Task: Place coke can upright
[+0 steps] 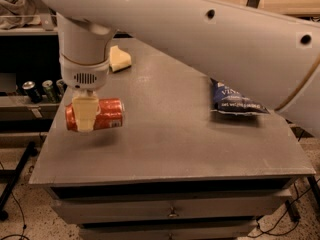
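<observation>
Jaws of the gripper (84,120) clamp the coke can (108,115) sideways over the counter (170,134), left side; rotate it vertical, lower flat, then release.

I read this as a robotics lab or test room, not a home. My arm works over a plain grey metal counter (165,129) with drawers (172,213) beneath it. The counter stands on a speckled floor (35,226) where loose cables (11,206) trail. To the left, a low shelf (20,102) carries a row of drink cans (32,90), and a crumpled cloth (20,9) lies on a ledge above. A blue snack bag (235,100) and a pale yellow block (120,59) lie well apart on the counter. The tool (85,115) hangs over the counter's left front part. It is clamped around the coke can (107,114), which lies sideways clear of the surface.
</observation>
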`<state>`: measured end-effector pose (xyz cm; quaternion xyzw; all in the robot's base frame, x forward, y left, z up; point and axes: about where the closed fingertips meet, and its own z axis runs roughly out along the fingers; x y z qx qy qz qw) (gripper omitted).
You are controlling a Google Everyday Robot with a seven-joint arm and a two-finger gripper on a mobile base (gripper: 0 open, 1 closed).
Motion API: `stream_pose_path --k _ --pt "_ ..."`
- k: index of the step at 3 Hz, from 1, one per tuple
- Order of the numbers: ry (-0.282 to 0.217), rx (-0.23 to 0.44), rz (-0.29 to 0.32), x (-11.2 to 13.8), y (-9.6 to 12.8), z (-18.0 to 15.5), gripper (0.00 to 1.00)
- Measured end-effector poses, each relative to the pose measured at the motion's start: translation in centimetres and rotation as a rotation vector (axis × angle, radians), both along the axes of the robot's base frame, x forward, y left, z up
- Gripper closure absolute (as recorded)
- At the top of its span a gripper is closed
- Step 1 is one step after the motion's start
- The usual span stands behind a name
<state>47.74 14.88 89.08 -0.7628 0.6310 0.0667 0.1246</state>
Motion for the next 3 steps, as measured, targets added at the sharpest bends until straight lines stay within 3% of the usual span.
stream_pose_path --k 1,2,3 --pt "-0.02 0.096 0.06 1.5 0.2 3.1 1.0" --pt "0.01 0.23 0.115 2.6 0.6 4.6 1.0" --pt "0.087 0.367 0.158 2.8 1.1 5.0 1.0"
